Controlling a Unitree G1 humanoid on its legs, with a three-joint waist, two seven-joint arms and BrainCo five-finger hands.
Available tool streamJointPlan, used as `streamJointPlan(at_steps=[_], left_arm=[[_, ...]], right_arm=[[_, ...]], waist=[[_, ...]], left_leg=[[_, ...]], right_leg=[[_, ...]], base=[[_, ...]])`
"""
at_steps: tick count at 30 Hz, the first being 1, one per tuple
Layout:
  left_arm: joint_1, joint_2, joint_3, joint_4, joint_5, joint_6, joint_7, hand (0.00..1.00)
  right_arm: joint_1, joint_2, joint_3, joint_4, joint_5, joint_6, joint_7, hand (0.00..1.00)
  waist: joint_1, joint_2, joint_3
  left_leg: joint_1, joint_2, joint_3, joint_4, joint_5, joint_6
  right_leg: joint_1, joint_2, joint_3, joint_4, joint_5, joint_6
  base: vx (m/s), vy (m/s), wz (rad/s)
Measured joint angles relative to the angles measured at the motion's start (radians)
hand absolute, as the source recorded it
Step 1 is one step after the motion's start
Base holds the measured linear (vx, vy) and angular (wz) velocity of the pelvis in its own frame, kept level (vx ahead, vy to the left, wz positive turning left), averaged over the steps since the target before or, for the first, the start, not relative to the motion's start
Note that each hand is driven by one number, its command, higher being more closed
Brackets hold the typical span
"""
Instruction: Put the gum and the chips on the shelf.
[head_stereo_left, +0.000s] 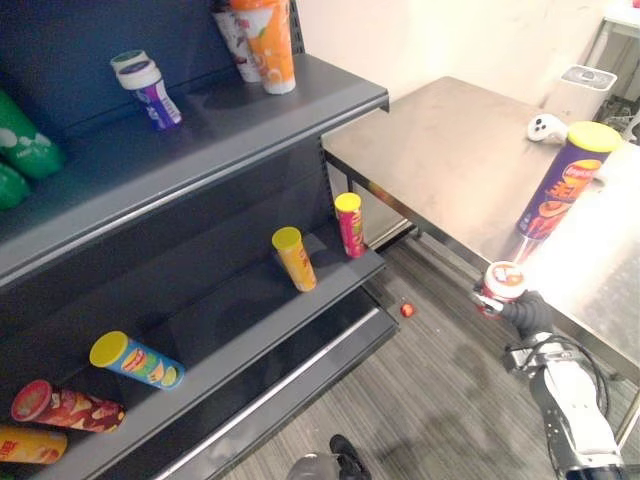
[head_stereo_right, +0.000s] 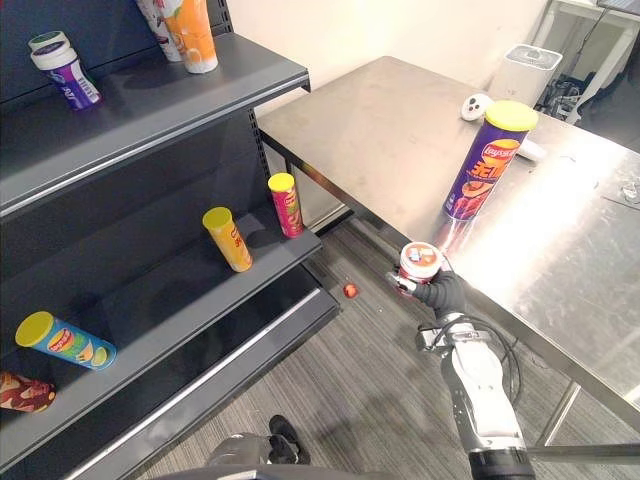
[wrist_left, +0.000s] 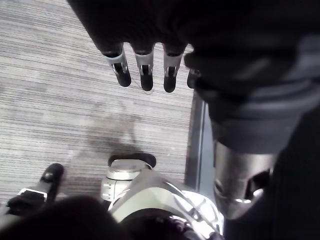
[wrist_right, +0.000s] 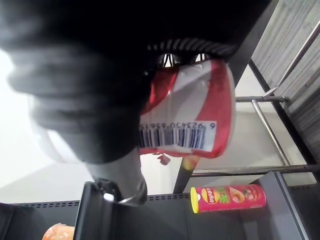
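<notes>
Shelf unit (head_stereo_left: 250, 120), dark metal, open tiers.
- Upper tier: two purple-and-white tubs (head_stereo_left: 150, 90), caps on, standing side by side. An orange tube (head_stereo_left: 268, 45) and a white tube (head_stereo_left: 235, 40) stand at the rt end. Green bottles (head_stereo_left: 25, 150) at the far lt.
- Middle tier: pink can (head_stereo_left: 349, 225) upright nr the rt end. Yellow can (head_stereo_left: 294, 258) just lt of it, upright. Blue can w/ yellow lid (head_stereo_left: 135, 360), upright. Red can (head_stereo_left: 65, 405) and orange can (head_stereo_left: 25, 445) also upright, far lt.
- All lids on; contents can't be seen.

Steel table (head_stereo_right: 380, 130), rt of the shelf.
- Chips can (head_stereo_right: 487, 160): purple tube, yellow lid, red-and-yellow label. Upright on the table, not on the shelf.
- White controller (head_stereo_right: 475, 105) behind it. White box (head_stereo_right: 525, 70) at the back.

Gum tub (head_stereo_right: 421, 262): short round tub, red and white, pale top, barcode on the side. Carried in the right hand (head_stereo_right: 443, 293) off the table's front edge, apart from the shelf. Fingers (wrist_right: 170, 60) are wrapped round it: firm grip.

Left hand (wrist_left: 145, 70): fingers straight, holding nothing, hanging over grey carpet (wrist_left: 60, 75).

Small red ball (head_stereo_right: 350, 290) on the carpet betw. shelf and table.
</notes>
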Motion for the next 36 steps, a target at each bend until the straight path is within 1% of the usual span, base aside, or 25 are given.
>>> streamJointPlan(at_steps=[1, 2, 3, 5, 7, 13, 14, 15, 16, 17, 18, 21, 24, 25, 26, 27, 28, 29, 30, 31, 32, 33, 34, 35, 36], left_arm=[[0.002, 0.0, -0.003, 0.008, 0.005, 0.0, -0.003, 0.0], [0.0, 0.0, -0.008, 0.02, 0.005, -0.002, -0.004, 0.0], [-0.001, 0.001, -0.012, 0.022, 0.006, -0.002, -0.004, 0.0], [-0.011, 0.002, -0.035, 0.021, 0.008, -0.008, -0.004, 0.0], [-0.017, 0.007, -0.053, 0.02, 0.031, -0.014, -0.005, 0.0], [-0.023, 0.023, -0.082, -0.001, 0.043, -0.014, 0.008, 0.0], [-0.026, 0.023, -0.08, -0.001, 0.04, -0.014, 0.009, 0.0], [-0.031, 0.025, -0.078, 0.003, 0.04, -0.013, 0.011, 0.0], [-0.037, 0.046, -0.065, 0.001, 0.037, -0.015, 0.007, 0.0], [-0.033, 0.051, -0.056, 0.002, 0.037, -0.014, 0.007, 0.0], [-0.019, 0.05, -0.042, 0.003, 0.037, -0.014, 0.008, 0.0], [-0.039, 0.062, -0.036, -0.01, 0.031, -0.019, 0.004, 0.0], [-0.045, 0.038, -0.021, -0.016, 0.024, -0.023, -0.006, 0.0], [-0.049, 0.045, -0.013, -0.015, 0.018, -0.026, -0.012, 0.0], [-0.043, 0.058, 0.013, -0.017, -0.008, -0.028, -0.015, 0.0], [-0.045, 0.05, 0.022, -0.014, -0.021, -0.027, -0.012, 0.0], [-0.047, 0.049, 0.023, -0.015, -0.027, -0.028, -0.011, 0.0], [-0.048, 0.053, 0.022, -0.047, -0.039, -0.036, -0.009, 0.0], [-0.052, 0.056, 0.022, -0.061, -0.04, -0.039, -0.009, 0.0], [-0.056, 0.057, 0.02, -0.088, -0.04, -0.035, -0.009, 0.0], [-0.058, 0.055, 0.005, -0.124, -0.04, -0.034, -0.009, 0.0], [-0.065, 0.056, -0.007, -0.134, -0.039, -0.031, -0.009, 0.0], [-0.089, 0.059, -0.02, -0.129, -0.034, -0.015, -0.008, 0.0], [-0.106, 0.058, -0.021, -0.118, -0.034, -0.005, -0.007, 0.0], [-0.143, 0.073, -0.01, -0.105, -0.034, 0.01, -0.003, 0.0]], right_arm=[[0.024, 0.0, -0.016, -0.015, 0.0, 0.0, -0.001, 1.0], [0.045, 0.0, -0.032, -0.025, 0.0, 0.0, -0.001, 1.0], [0.05, 0.0, -0.037, -0.026, 0.0, 0.0, -0.001, 1.0], [0.056, 0.0, -0.048, -0.029, 0.0, 0.0, -0.002, 1.0], [0.056, 0.0, -0.051, -0.03, 0.0, 0.0, -0.003, 1.0], [0.043, 0.0, -0.052, -0.03, -0.001, -0.001, -0.004, 1.0], [0.032, 0.0, -0.052, -0.03, -0.002, -0.002, -0.004, 1.0], [0.021, 0.001, -0.052, -0.03, -0.003, -0.002, -0.005, 1.0], [0.006, 0.024, -0.05, -0.03, -0.003, -0.003, -0.006, 1.0], [-0.007, 0.03, -0.046, -0.032, -0.005, -0.003, -0.007, 1.0], [-0.03, 0.032, -0.042, -0.041, -0.006, -0.007, -0.008, 1.0], [-0.059, 0.045, -0.036, -0.04, -0.033, -0.017, -0.017, 1.0], [-0.09, 0.044, -0.024, -0.04, -0.042, -0.017, -0.021, 1.0], [-0.102, 0.056, -0.014, -0.034, -0.043, -0.019, -0.021, 1.0], [-0.128, 0.069, 0.006, -0.021, -0.043, -0.023, -0.014, 1.0], [-0.149, 0.069, 0.019, -0.019, -0.042, -0.039, 0.001, 1.0], [-0.151, 0.069, 0.025, -0.019, -0.042, -0.04, 0.001, 1.0], [-0.162, 0.064, 0.04, -0.019, -0.042, -0.049, 0.023, 1.0], [-0.163, 0.064, 0.041, -0.019, -0.041, -0.054, 0.03, 1.0], [-0.165, 0.063, 0.04, -0.017, -0.039, -0.059, 0.037, 1.0], [-0.17, 0.062, 0.038, -0.009, -0.039, -0.067, 0.036, 1.0], [-0.17, 0.062, 0.039, -0.008, -0.043, -0.067, 0.027, 1.0], [-0.17, 0.062, 0.039, -0.009, -0.05, -0.068, 0.013, 1.0], [-0.169, 0.062, 0.039, -0.009, -0.055, -0.071, 0.008, 1.0], [-0.167, 0.074, 0.038, -0.036, -0.072, -0.08, 0.002, 1.0]], waist=[[-0.013, 0.003, -0.007], [-0.015, 0.011, -0.028], [-0.016, 0.009, -0.036], [-0.019, -0.002, -0.044], [-0.021, -0.006, -0.043], [-0.02, -0.007, -0.037], [-0.02, -0.009, -0.033], [-0.022, -0.019, -0.027], [-0.01, -0.058, -0.023], [-0.006, -0.059, -0.022], [-0.003, -0.04, -0.014], [-0.006, -0.057, 0.003], [-0.003, -0.055, 0.019], [-0.005, -0.097, 0.025], [0.016, -0.105, 0.028], [0.026, -0.09, 0.039], [0.028, -0.091, 0.04], [0.021, -0.094, 0.042], [0.02, -0.096, 0.045], [0.018, -0.089, 0.044], [0.009, -0.076, 0.05], [0.003, -0.06, 0.055], [-0.004, -0.03, 0.057], [-0.016, -0.03, 0.052], [-0.009, -0.093, 0.057]], left_leg=[[0.008, -0.008, -0.024, -0.054, 0.012, -0.005], [0.009, -0.012, -0.044, -0.099, 0.018, -0.006], [0.009, -0.015, -0.047, -0.116, 0.021, -0.005], [0.004, -0.02, -0.063, -0.118, 0.023, -0.007], [0.002, -0.022, -0.063, -0.123, 0.018, -0.01], [-0.043, -0.024, -0.054, -0.124, -0.008, -0.001], [-0.043, -0.026, -0.03, -0.124, -0.032, -0.013], [-0.04, -0.031, 0.004, -0.124, -0.08, -0.057], [-0.03, -0.028, 0.031, -0.038, -0.085, -0.009], [-0.023, -0.007, 0.032, 0.011, -0.075, 0.005], [-0.014, -0.005, -0.008, 0.006, -0.115, 0.009], [-0.012, -0.041, -0.037, -0.051, -0.102, -0.002], [-0.011, -0.06, -0.031, -0.08, -0.114, -0.006], [-0.014, -0.076, -0.005, -0.049, -0.155, -0.022], [-0.022, -0.03, -0.055, 0.143, -0.189, 0.044], [-0.02, -0.026, -0.106, 0.148, -0.25, 0.007], [-0.019, -0.027, -0.107, 0.145, -0.251, 0.004], [-0.031, -0.044, -0.134, 0.136, -0.25, 0.002], [-0.036, -0.052, -0.156, 0.137, -0.249, 0.001], [-0.046, -0.063, -0.205, 0.133, -0.237, 0.001], [-0.049, -0.069, -0.272, 0.104, -0.209, 0.016], [-0.05, -0.071, -0.332, 0.075, -0.182, 0.013], [-0.046, -0.079, -0.427, 0.011, -0.163, -0.02], [-0.04, -0.086, -0.455, -0.027, -0.185, -0.044], [-0.108, -0.087, -0.452, 0.259, -0.245, 0.112]], right_leg=[[-0.003, 0.001, -0.017, 0.028, -0.02, -0.001], [-0.021, -0.001, -0.021, 0.065, -0.04, -0.004], [-0.032, -0.005, -0.021, 0.085, -0.049, -0.006], [-0.051, -0.042, -0.022, 0.162, -0.081, -0.014], [-0.055, -0.058, -0.022, 0.193, -0.09, -0.018], [-0.089, -0.053, -0.022, 0.209, -0.091, -0.02], [-0.089, -0.053, -0.026, 0.203, -0.091, -0.02], [-0.09, -0.06, -0.029, 0.181, -0.09, -0.021], [-0.1, -0.099, -0.025, 0.179, -0.079, -0.034], [-0.099, -0.103, -0.023, 0.187, -0.08, -0.034], [-0.097, -0.095, -0.006, 0.205, -0.079, -0.035], [-0.121, -0.097, 0.039, 0.209, -0.068, -0.048], [-0.126, -0.09, 0.05, 0.201, -0.07, -0.05], [-0.145, -0.124, 0.06, 0.177, -0.065, -0.064], [-0.154, -0.151, 0.079, 0.22, -0.064, -0.069], [-0.151, -0.152, 0.102, 0.24, -0.048, -0.069], [-0.153, -0.154, 0.105, 0.241, -0.049, -0.073], [-0.159, -0.161, 0.111, 0.251, -0.032, -0.11], [-0.168, -0.163, 0.139, 0.282, -0.011, -0.144], [-0.196, -0.157, 0.215, 0.332, -0.024, -0.177], [-0.234, -0.104, 0.372, 0.374, -0.067, -0.191], [-0.247, -0.034, 0.485, 0.363, -0.103, -0.175], [-0.266, 0.071, 0.612, 0.329, -0.12, -0.17], [-0.283, 0.113, 0.664, 0.302, -0.12, -0.169], [-0.332, 0.072, 0.789, 0.277, -0.131, -0.116]], base=[[-0.13, 0.083, 0.36], [-0.12, 0.081, 0.3], [-0.1, 0.071, 0.14], [-0.09, 0.057, 0.09], [-0.1, 0.044, 0.05], [-0.14, 0.09, 0.12], [-0.13, 0.107, 0.36], [-0.15, 0.147, 0.32], [-0.08, 0.1, 0.14], [-0.02, 0.079, -0.07], [0.0, 0.062, 0.0], [-0.11, 0.137, 0.35], [-0.12, 0.127, 0.3], [-0.1, 0.113, -0.04], [-0.08, 0.129, -0.3], [-0.03, 0.067, -0.37], [-0.06, 0.137, 0.04], [-0.07, 0.117, 0.4], [-0.07, 0.136, 0.68], [-0.01, 0.08, 0.95], [0.0, 0.075, 1.26], [-0.03, 0.057, 1.71], [-0.04, 0.014, 1.56], [-0.03, 0.021, 1.89], [-0.01, 0.012, 1.37]])
